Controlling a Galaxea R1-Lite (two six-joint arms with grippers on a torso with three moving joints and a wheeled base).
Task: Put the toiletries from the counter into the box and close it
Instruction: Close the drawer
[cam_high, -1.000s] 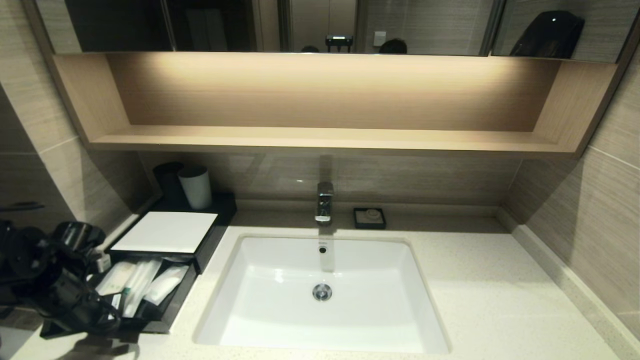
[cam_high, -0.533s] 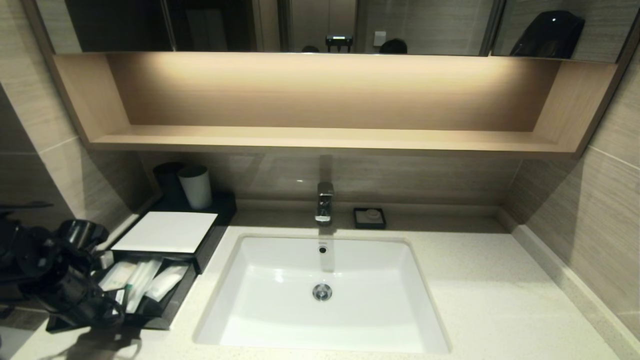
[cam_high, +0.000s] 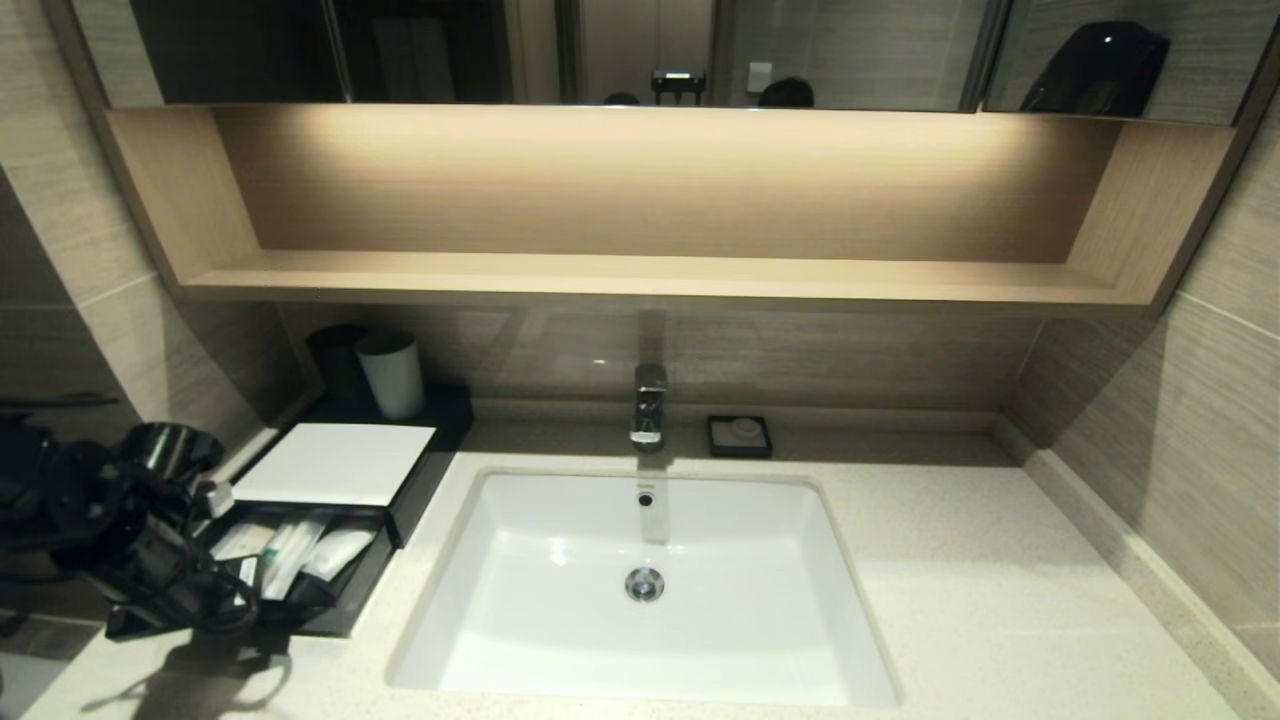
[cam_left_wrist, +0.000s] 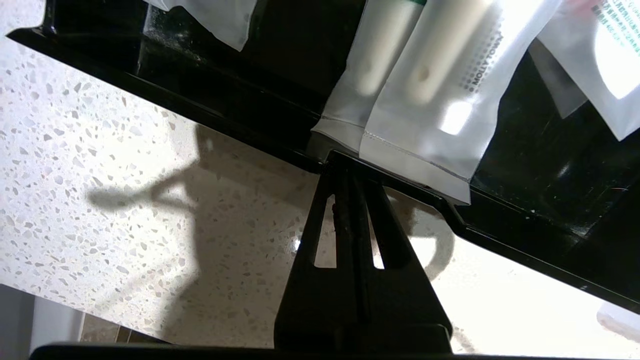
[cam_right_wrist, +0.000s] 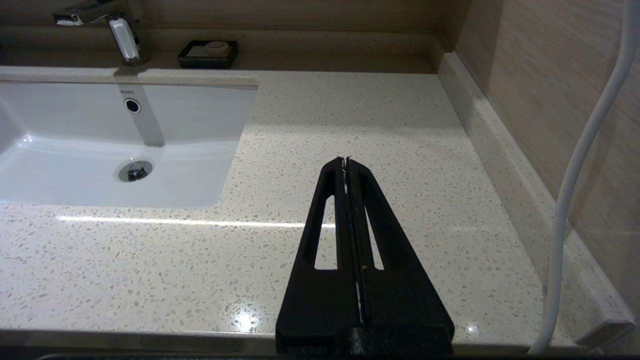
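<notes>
Left gripper (cam_left_wrist: 350, 165), fingers pressed together, tip against drawer front (cam_left_wrist: 240, 125) of box (cam_high: 335, 465); toiletries (cam_left_wrist: 425, 75) lie lengthwise inside, ends toward the gripper

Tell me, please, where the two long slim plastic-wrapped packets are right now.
In the head view the two long slim plastic-wrapped packets lie side by side in the half-open drawer of the low black box, left of the white sink, with the shut left claw against the drawer's front.
</notes>
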